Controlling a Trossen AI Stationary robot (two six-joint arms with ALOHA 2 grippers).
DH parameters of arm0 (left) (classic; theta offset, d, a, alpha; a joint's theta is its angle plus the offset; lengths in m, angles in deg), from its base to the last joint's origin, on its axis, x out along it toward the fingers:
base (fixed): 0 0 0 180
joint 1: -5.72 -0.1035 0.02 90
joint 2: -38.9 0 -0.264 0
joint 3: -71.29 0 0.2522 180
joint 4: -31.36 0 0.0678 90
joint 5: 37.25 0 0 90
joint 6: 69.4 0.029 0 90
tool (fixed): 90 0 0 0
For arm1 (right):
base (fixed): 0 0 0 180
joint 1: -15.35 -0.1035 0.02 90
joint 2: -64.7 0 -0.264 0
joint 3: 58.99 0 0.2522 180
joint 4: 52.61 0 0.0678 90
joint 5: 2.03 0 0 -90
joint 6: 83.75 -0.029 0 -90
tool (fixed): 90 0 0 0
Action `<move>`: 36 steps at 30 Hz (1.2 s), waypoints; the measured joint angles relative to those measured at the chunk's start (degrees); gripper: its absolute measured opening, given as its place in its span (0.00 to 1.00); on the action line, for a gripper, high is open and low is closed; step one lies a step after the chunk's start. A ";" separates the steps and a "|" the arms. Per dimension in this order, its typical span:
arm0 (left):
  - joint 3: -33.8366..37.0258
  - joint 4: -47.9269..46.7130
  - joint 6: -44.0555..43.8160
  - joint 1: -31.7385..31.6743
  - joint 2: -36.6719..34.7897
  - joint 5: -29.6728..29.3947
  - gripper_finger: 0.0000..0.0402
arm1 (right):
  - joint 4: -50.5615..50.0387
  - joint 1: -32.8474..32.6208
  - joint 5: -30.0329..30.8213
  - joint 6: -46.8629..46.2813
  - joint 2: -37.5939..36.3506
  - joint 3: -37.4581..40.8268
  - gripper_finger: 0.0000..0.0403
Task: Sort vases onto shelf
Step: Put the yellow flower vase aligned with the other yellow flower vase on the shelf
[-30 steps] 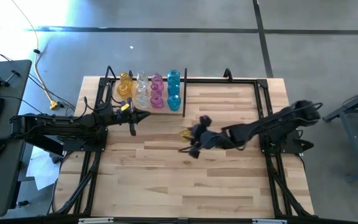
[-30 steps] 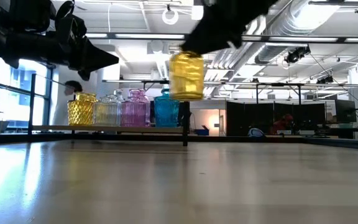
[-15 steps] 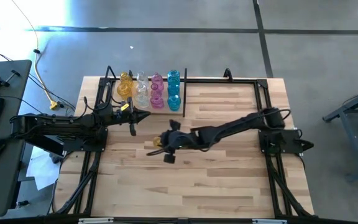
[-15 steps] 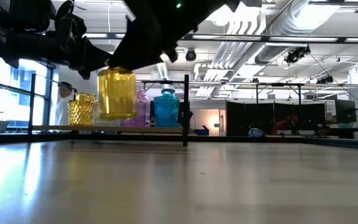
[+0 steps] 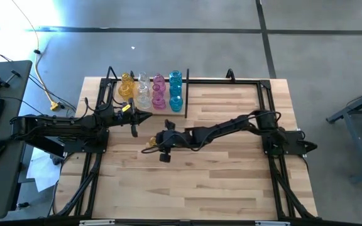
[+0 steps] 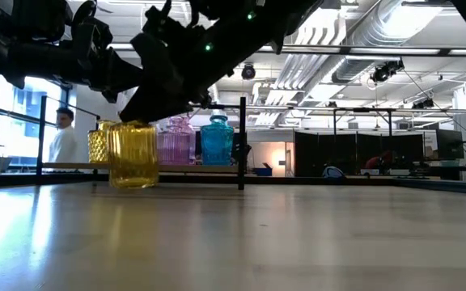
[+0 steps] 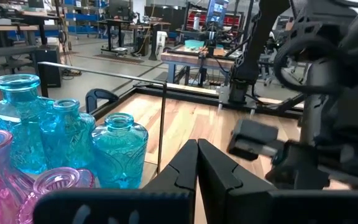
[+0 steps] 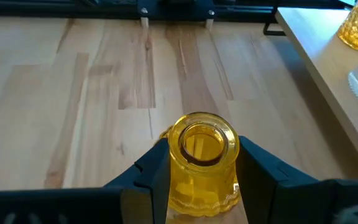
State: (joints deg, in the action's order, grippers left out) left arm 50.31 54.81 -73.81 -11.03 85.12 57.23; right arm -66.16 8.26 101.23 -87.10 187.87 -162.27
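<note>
My right gripper (image 5: 152, 145) reaches across to the table's middle-left and is shut on a yellow ribbed glass vase (image 5: 148, 147), which the low view shows low over the wood as yellow vase (image 6: 133, 153). Whether its base touches the table, I cannot tell. The shelf (image 5: 186, 95) stands at the far edge; on its plank stand rows of yellow (image 5: 127, 84), clear (image 5: 142, 91), pink (image 5: 159, 91) and teal vases (image 5: 175, 88). My left gripper (image 5: 144, 117) waits shut just near of the shelf, beside the clear vases. My right gripper pinches the yellow vase at its shoulder (image 8: 199, 177), just below the open mouth (image 8: 202, 140), one finger (image 8: 156, 167) on each side. The fingers come slanting down from the table's right. The vase stays upright, mouth up.
The shelf's upright divider rod (image 6: 242, 141) stands right of the teal vases, and the part of the frame beyond it (image 5: 231, 85) holds no vases. Black rails (image 5: 268, 110) run along the table's sides. A person (image 6: 63, 141) walks in the room behind.
My right gripper has carried the yellow vase toward the table's left edge and down, from high above the table's middle to low over the wood near the left arm. The vase has stayed upright in the hold.
</note>
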 joint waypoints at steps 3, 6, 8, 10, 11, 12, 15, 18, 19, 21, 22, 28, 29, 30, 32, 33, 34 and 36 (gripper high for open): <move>0.00 -0.02 0.02 0.00 0.00 0.02 0.00 | 0.50 0.41 -0.04 0.82 0.85 0.00 0.31; 0.00 -0.04 0.00 0.00 0.00 0.02 0.00 | 0.60 0.87 -0.25 0.56 1.14 0.00 0.31; 0.00 -0.04 0.01 0.00 0.00 0.04 0.00 | 0.39 1.11 -0.40 0.48 1.27 0.00 0.31; 0.00 -0.07 0.00 0.00 0.00 0.04 0.00 | 0.51 1.13 -1.30 0.42 1.29 0.00 0.31; 0.00 -0.07 0.02 0.00 0.00 0.04 0.00 | 0.63 1.18 -1.39 0.38 1.35 0.00 0.31; 0.00 -0.08 0.02 0.00 0.00 0.04 0.00 | 0.65 1.22 -1.36 0.30 1.42 0.00 0.31; 0.00 -0.09 0.02 0.00 0.00 0.04 0.00 | 0.63 1.27 -1.29 -0.68 1.45 0.00 0.33; 0.00 -0.09 0.00 0.00 0.00 0.04 0.00 | 0.87 1.27 -0.91 -0.69 1.45 0.00 0.39; 0.00 -0.09 0.00 0.00 0.00 0.04 0.00 | 1.25 1.27 -0.19 -0.68 1.47 0.00 0.42; 0.00 -0.10 0.00 0.00 0.00 0.06 0.00 | 2.31 1.23 0.55 -0.69 1.46 0.00 0.47; 0.00 -0.09 0.00 0.00 0.00 0.05 0.00 | 2.71 1.22 0.65 -0.64 1.45 0.00 0.50; 0.00 -0.11 -0.02 0.00 0.00 0.06 0.00 | 2.63 0.74 0.65 3.91 0.06 -0.05 0.58; 0.00 -0.11 0.00 0.00 0.00 0.06 0.00 | 2.52 0.52 0.59 4.70 -0.68 -0.13 0.58; 0.00 -0.11 0.02 0.00 0.00 0.06 0.00 | 1.50 0.29 0.49 5.32 -1.50 -0.13 0.58; 0.00 -0.10 0.02 0.00 0.00 0.06 0.00 | -1.64 -0.24 0.18 6.92 -3.45 -0.20 0.57; 0.00 -0.13 0.02 0.00 0.00 0.06 0.00 | -4.43 -0.50 0.27 7.29 -4.60 -0.20 0.56; 0.00 -0.11 0.02 0.00 0.00 0.06 0.00 | -6.52 -0.76 0.45 7.27 -5.87 -0.20 0.55; 0.00 -0.35 0.00 0.00 0.00 0.08 0.00 | -12.29 -1.31 1.81 6.33 -8.51 -0.20 0.51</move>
State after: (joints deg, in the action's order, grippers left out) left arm 50.31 54.46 -73.81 -11.03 85.12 57.31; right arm -78.45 6.95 103.04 -80.77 179.36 -162.46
